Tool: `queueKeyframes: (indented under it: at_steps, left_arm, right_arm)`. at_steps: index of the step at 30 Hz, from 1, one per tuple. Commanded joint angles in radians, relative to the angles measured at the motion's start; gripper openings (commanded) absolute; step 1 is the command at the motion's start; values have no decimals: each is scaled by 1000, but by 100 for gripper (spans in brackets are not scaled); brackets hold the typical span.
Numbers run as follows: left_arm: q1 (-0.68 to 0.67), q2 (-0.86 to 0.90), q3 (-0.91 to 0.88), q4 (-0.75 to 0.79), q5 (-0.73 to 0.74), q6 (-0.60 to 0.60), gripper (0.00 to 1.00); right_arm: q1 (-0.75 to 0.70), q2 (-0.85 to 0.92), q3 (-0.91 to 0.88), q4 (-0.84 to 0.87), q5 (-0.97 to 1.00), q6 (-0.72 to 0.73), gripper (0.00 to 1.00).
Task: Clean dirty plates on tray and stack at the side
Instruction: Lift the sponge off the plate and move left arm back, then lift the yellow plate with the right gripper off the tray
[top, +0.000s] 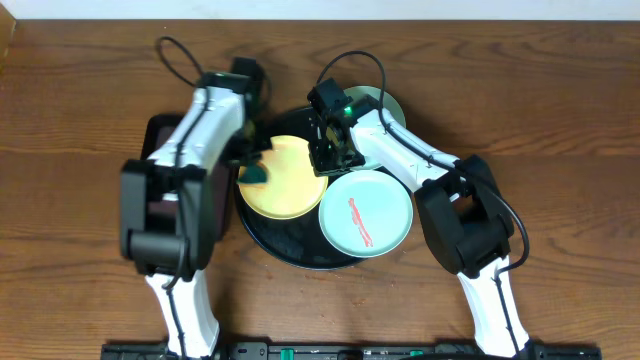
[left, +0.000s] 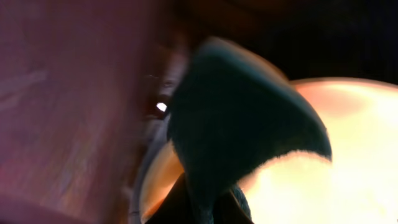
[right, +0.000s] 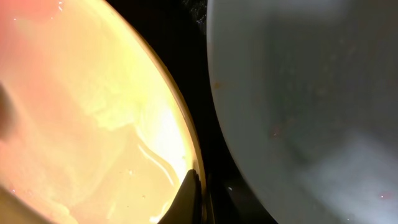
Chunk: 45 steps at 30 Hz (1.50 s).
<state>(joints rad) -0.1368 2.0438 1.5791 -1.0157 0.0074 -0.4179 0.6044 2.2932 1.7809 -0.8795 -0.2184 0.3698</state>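
Observation:
The pale yellow plate (top: 290, 180) lies on the left part of the black tray (top: 300, 255). My left gripper (top: 255, 165) is shut on a dark teal scouring sponge that moves fast over the plate's left part; the sponge (left: 242, 124) hangs over the yellow plate (left: 348, 162). My right gripper (top: 330, 152) is shut on the yellow plate's right rim (right: 93, 112). A mint-blue plate (top: 365, 212) with a red streak lies front right on the tray. A second mint-blue plate (top: 388, 105) lies behind, partly hidden by the right arm.
A dark brown rectangular tray (top: 158, 135) lies under the left arm, left of the black tray. Wooden table (top: 560, 120) surrounds everything. In the right wrist view a mint-blue plate (right: 311, 93) lies close beside the yellow one, with a strip of black tray (right: 189, 74) between them.

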Motion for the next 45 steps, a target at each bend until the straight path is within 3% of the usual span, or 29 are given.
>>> queueKeyframes:
  at_steps: [1, 10, 22, 35, 45]
  left_arm:
    - [49, -140, 56, -26, -61, 48, 7]
    - [198, -264, 53, -150, -61, 140, 7]
    - [282, -250, -18, -90, -61, 156, 7]
    - [282, -250, -18, -90, -61, 155, 8]
    - [282, -250, -18, -90, -61, 155, 7]
  right_arm:
    - [5, 30, -10, -18, 14, -27, 1]
    - [4, 25, -7, -3, -128, -115, 1]
    - [-24, -125, 2, -27, -159, -141, 1]
    - [25, -263, 2, -82, 264, -170, 1]
    - [191, -331, 2, -82, 721, -211, 1]
